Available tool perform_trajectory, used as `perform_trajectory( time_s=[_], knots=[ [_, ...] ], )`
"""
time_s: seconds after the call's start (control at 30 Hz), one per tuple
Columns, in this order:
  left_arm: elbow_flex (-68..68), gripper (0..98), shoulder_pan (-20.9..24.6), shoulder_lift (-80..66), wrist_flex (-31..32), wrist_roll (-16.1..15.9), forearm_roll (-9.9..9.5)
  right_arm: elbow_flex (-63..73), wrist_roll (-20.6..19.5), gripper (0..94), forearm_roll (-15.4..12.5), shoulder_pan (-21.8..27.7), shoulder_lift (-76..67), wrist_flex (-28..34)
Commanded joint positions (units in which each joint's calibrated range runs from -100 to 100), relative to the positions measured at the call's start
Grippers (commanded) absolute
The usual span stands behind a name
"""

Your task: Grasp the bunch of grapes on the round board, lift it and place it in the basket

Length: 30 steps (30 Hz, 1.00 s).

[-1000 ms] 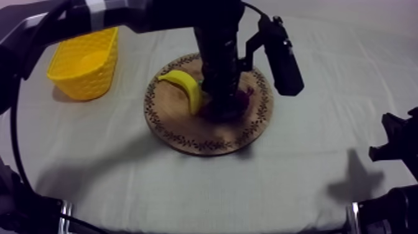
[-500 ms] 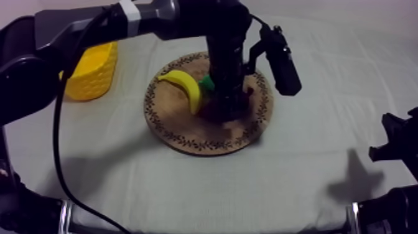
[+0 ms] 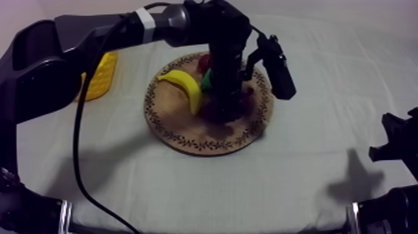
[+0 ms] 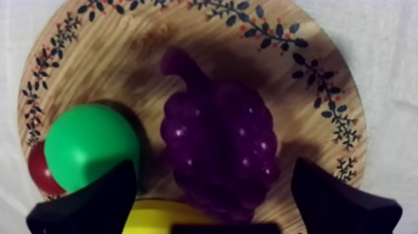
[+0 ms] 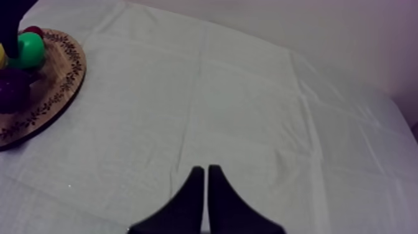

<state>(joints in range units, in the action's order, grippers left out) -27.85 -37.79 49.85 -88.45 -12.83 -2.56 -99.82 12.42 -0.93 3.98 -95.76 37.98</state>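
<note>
The purple bunch of grapes (image 4: pixel 218 149) lies on the round wooden board (image 4: pixel 311 50), stem pointing to the right. My left gripper (image 4: pixel 211 168) hangs right over it, open, one black finger (image 4: pixel 93 202) on each side of the bunch and clear of it. From above, the left arm covers most of the grapes (image 3: pixel 246 96) on the board (image 3: pixel 186 134). The yellow basket (image 3: pixel 104 74) stands at the far left, partly behind that arm. My right gripper (image 5: pixel 205 187) is shut on nothing, low over the cloth at the right (image 3: pixel 395 143).
A banana (image 3: pixel 183 87), a green fruit (image 3: pixel 206 81) and a small red fruit (image 3: pixel 204 60) share the board with the grapes. The green fruit (image 4: pixel 90 146) sits close beside the left finger. Bare cloth lies between board and basket.
The left arm has swung and settled over the grapes, now covering more of the basket. The green and red fruits have come into sight behind it. The right arm has not moved.
</note>
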Motion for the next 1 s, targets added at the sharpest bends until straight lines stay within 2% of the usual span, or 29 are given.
perform_trajectory(
  time_s=[0.0,0.33,0.7,0.97],
  knots=[
    [-0.29,93.0,0.02,0.35,-0.19,-0.02,0.05,0.04,0.01,0.3,-0.02,0.01,0.0,0.0],
    [-1.31,87.6,-0.13,2.16,-0.59,0.23,0.08,0.04,0.01,0.3,-0.02,0.01,0.0,0.0],
    [-2.2,65.2,-0.17,3.59,-0.7,1.3,0.27,0.04,0.01,0.3,-0.02,0.01,0.0,0.0],
    [-2.51,56.2,-0.24,4.21,-0.7,1.98,0.43,0.04,0.01,0.3,-0.02,0.01,0.0,0.0]
  ],
)
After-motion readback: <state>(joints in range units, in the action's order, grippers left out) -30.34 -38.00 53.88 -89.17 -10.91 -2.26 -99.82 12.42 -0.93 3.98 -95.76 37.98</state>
